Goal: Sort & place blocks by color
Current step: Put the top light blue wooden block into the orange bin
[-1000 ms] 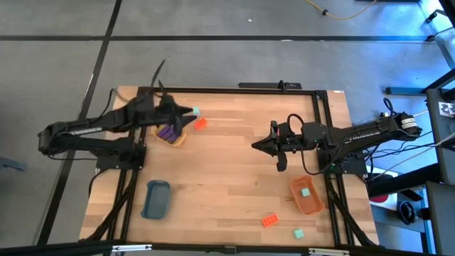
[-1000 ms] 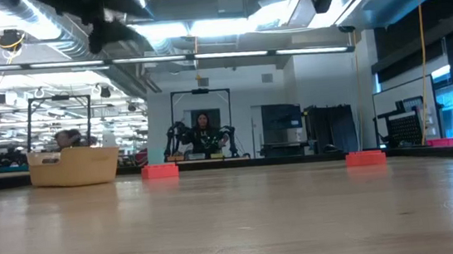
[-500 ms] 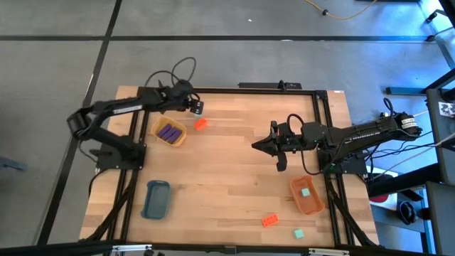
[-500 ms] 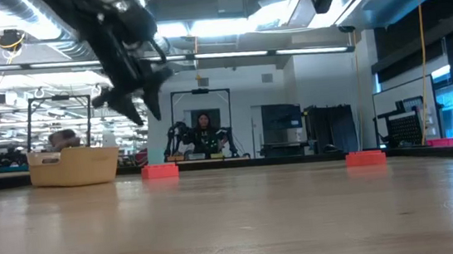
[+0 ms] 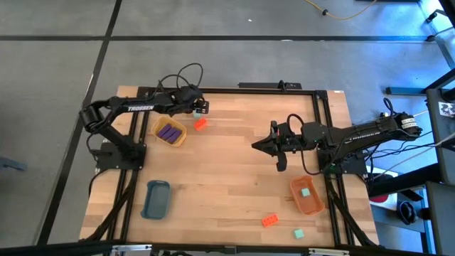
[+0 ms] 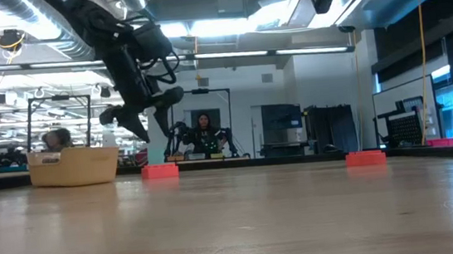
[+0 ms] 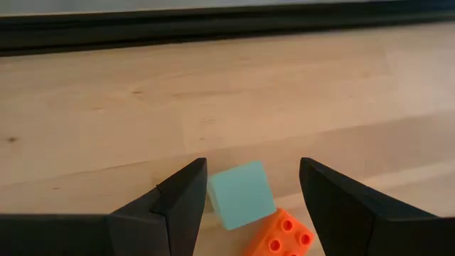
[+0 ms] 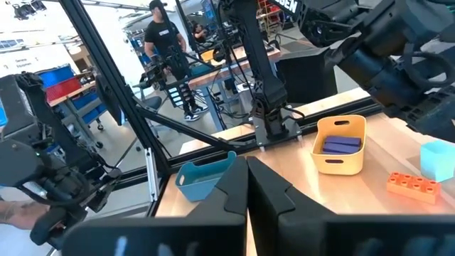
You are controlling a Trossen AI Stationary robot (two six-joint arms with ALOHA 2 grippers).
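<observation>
Left gripper (image 7: pixel 245 195) fingers spread, teal block (image 7: pixel 241 194) below them, orange brick (image 7: pixel 280 234) just beside. Right gripper (image 5: pixel 257 146) pressed together, mid-table.

Two blocks (image 5: pixel 198 118) lie near the table's (image 5: pixel 234 163) far edge, just right of a tray (image 5: pixel 170 132) (blocks inside it).

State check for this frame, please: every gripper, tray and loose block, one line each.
Left gripper: open, above the mint block.
Right gripper: shut, empty, above mid-table.
Yellow tray: holds purple blocks.
Orange tray: holds one mint block.
Blue tray: empty.
Orange brick: loose beside the yellow tray.
</observation>
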